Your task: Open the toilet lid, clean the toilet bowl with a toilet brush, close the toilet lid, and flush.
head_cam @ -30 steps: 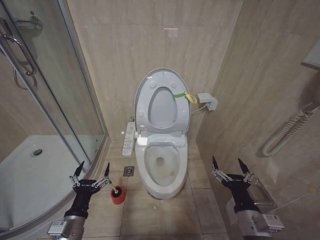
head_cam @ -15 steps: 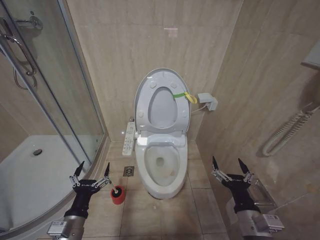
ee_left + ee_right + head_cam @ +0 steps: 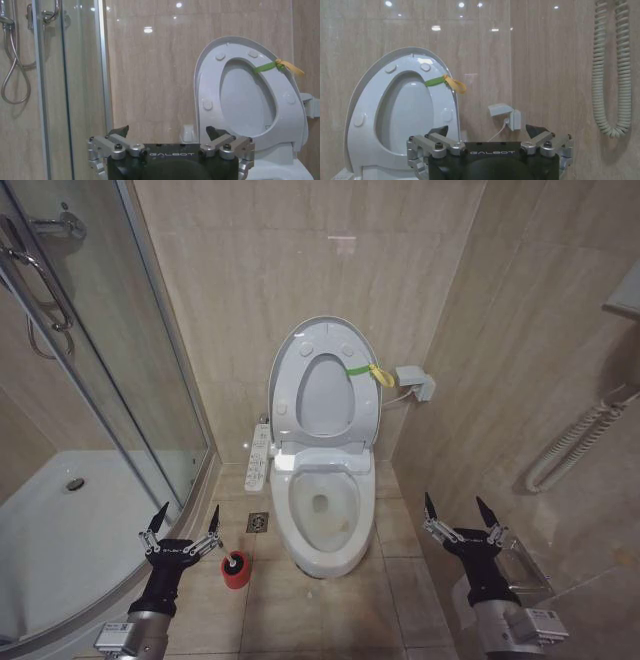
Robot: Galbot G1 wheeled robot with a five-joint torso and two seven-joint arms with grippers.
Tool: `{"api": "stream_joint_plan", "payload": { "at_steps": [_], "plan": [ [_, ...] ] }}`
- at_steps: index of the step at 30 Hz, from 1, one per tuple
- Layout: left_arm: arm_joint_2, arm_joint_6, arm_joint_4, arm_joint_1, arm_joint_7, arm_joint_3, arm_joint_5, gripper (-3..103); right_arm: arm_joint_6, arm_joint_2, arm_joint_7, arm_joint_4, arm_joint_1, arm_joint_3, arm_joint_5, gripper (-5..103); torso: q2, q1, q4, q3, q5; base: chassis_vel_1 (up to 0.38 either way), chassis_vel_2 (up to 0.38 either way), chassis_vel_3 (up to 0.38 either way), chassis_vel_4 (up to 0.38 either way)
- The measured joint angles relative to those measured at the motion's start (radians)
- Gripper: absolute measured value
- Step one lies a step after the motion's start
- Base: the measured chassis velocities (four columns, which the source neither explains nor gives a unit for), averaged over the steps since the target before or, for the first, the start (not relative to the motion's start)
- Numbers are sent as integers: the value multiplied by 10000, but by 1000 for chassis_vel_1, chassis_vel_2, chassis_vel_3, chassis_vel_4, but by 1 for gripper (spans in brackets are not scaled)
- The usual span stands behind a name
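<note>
White toilet lid (image 3: 322, 385) stands open; toilet brush (image 3: 235, 567) beside spread left gripper (image 3: 182, 525) untouched; right gripper (image 3: 456, 515) spread.

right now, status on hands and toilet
Left hand open, low beside red-holdered toilet brush. Right hand open, empty. Glossy white oval toilet lid raised; white ceramic toilet bowl unobstructed.

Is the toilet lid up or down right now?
Up. The toilet lid stands raised against the wall with the seat ring, leaving the toilet bowl uncovered below.
</note>
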Motion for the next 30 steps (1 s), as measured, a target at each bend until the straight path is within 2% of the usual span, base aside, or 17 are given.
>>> {"api": "stream_joint_plan", "payload": {
  "at_steps": [13, 16, 17, 20, 21, 24, 25, 27, 28, 30],
  "plan": [
    [-32, 48, -8, 16, 4, 0, 6, 100, 0, 0, 0, 0, 0, 0, 0, 100, 0, 0, -1, 0, 0, 0, 0, 0, 0],
    [-507, 807, -285, 280, 109, 52, 203, 100, 0, 0, 0, 0, 0, 0, 0, 100, 0, 0, 0, 0, 1, 0, 0, 0, 0],
    [-507, 807, -285, 280, 109, 52, 203, 100, 0, 0, 0, 0, 0, 0, 0, 100, 0, 0, 0, 0, 1, 0, 0, 0, 0],
    [-1221, 1965, -720, 687, 294, 127, 508, 100, 0, 0, 0, 0, 0, 0, 0, 100, 0, 0, 1, 0, 2, 0, 0, 0, 0],
    [-1221, 1965, -720, 687, 294, 127, 508, 100, 0, 0, 0, 0, 0, 0, 0, 100, 0, 0, 1, 0, 2, 0, 0, 0, 0],
    [-1965, 3172, -1174, 1108, 481, 205, 829, 100, 0, 0, 0, 0, 0, 0, 0, 100, 0, 0, 1, 0, 3, 0, 0, 0, 0],
    [-1965, 3172, -1174, 1108, 481, 205, 829, 100, 0, 0, 0, 0, 0, 0, 0, 100, 0, 0, 1, 0, 3, 0, 0, 0, 0],
    [-2329, 3717, -1392, 1309, 569, 233, 985, 100, 0, 0, 0, 0, 0, 0, 0, 100, 0, 0, 0, 0, 4, 0, 0, 0, 0],
    [-2673, 3682, -1501, 1572, 632, 162, 1182, 100, 0, 0, 0, 0, 0, 0, 0, 100, 0, 0, 5, 0, 1, 0, 0, 0, 0],
    [-2760, 3587, -1517, 1658, 647, 93, 1251, 100, 0, 0, 0, -1, 1, 0, 0, 100, 0, 0, 4, 0, 6, 0, 0, 0, 0]
  ]
}}
